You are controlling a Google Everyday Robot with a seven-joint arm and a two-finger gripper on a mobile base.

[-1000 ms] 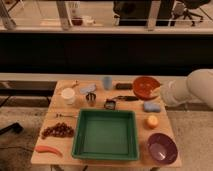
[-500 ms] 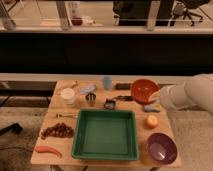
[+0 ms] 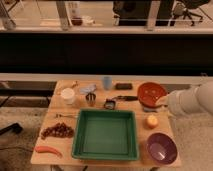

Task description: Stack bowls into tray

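The orange-red bowl is in the air above the back right of the wooden table. The dark purple bowl sits at the front right corner. The green tray stands in the front middle with nothing in it. My white arm comes in from the right. My gripper is at the near right rim of the orange-red bowl, about level with it. It holds the bowl.
A white lidded cup, a metal cup, a blue cup and a dark utensil lie behind the tray. A small orange fruit lies right of it. Grapes and a red pepper lie on its left.
My arm has moved a little, with the gripper still at the orange-red bowl's rim and over the blue sponge beside it. The orange-red bowl has moved with it; the purple bowl and tray have not moved.
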